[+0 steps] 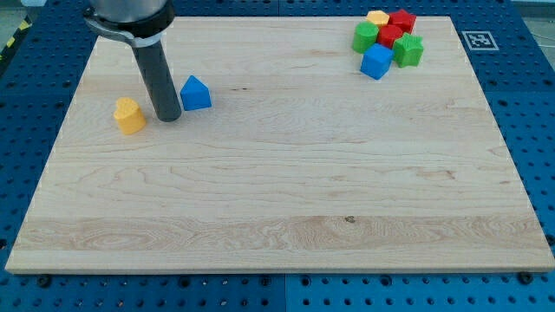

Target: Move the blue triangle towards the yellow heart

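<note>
So your rig has no fingers to open or close here, just the straight dark rod, and my tip (169, 117) is planted on the wooden board (277, 217) up in the view's upper left area. You'll see it sits right between the two blocks that matter: the blue triangle (196, 94) is just beside the tip on the view's right, close enough that it looks like it's touching the rod, though you can't really tell for sure from this angle. The yellow heart (129, 115) is on the other side, near the tip on the view's left and a touch lower in the view, with a sliver of bare wood between it and the rod. So the rod is basically standing in the gap between the blue triangle and the yellow heart. Way over in the view's top right corner you've got a tight cluster, well apart from all this: a yellow block (377, 17) and a red block (401, 21) at the back, a second red block (389, 35) in the middle, a green block (365, 36) on the cluster's left, another green block (408, 50) on its right, and a blue cube (376, 61) at the front. Around the board you can see the blue pegboard table (520, 130) with a small black-and-white marker tag (476, 40) beside the board's top right corner.
</note>
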Controlling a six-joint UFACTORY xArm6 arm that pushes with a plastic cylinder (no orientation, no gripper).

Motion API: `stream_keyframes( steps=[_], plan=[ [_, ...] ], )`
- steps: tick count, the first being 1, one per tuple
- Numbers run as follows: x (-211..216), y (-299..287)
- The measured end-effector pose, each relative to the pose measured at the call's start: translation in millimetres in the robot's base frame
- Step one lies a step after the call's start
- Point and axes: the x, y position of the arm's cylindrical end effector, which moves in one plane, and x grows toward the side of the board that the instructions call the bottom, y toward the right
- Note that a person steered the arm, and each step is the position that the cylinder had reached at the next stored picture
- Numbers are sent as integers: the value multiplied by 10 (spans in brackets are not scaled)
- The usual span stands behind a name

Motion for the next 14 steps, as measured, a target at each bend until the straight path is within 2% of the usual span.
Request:
stream_keyframes(
  steps=[1,2,3,6,7,8,9,11,12,13,14],
  plan=[
    [98,669],
    [175,1068],
    [-298,984],
    [-227,248],
    [-378,625],
    [-479,607],
    [-479,107],
    [-495,10],
    [-805,4],
    [-765,-364],
    [-765,-364]
  ],
)
